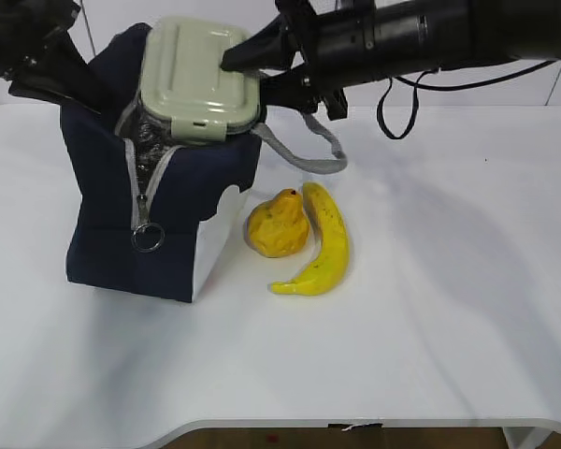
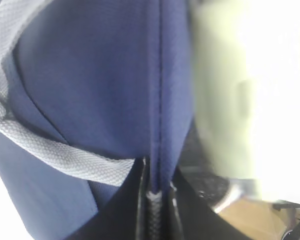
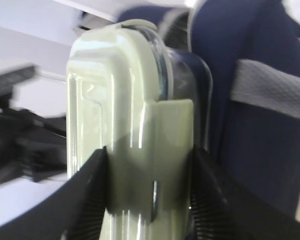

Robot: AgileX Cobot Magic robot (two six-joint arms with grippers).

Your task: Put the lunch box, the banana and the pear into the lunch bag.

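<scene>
The navy lunch bag (image 1: 182, 220) stands at the left of the table, its zipper open at the front. The lunch box (image 1: 198, 79), clear with a sage-green lid, tilts in the bag's mouth, mostly above the rim. My right gripper (image 1: 248, 67) is shut on the lunch box (image 3: 135, 140) at its right end, one finger on the lid and one on the clear base. My left gripper (image 2: 157, 192) is shut on the bag's navy fabric edge (image 2: 165, 100) at the back left. The pear (image 1: 278, 224) and the banana (image 1: 320, 243) lie side by side right of the bag.
A grey webbing handle (image 1: 304, 150) trails from the bag onto the white table (image 1: 449, 309) behind the fruit. The zipper's ring pull (image 1: 147, 238) hangs on the bag's front. A second grey handle (image 2: 55, 155) crosses the left wrist view.
</scene>
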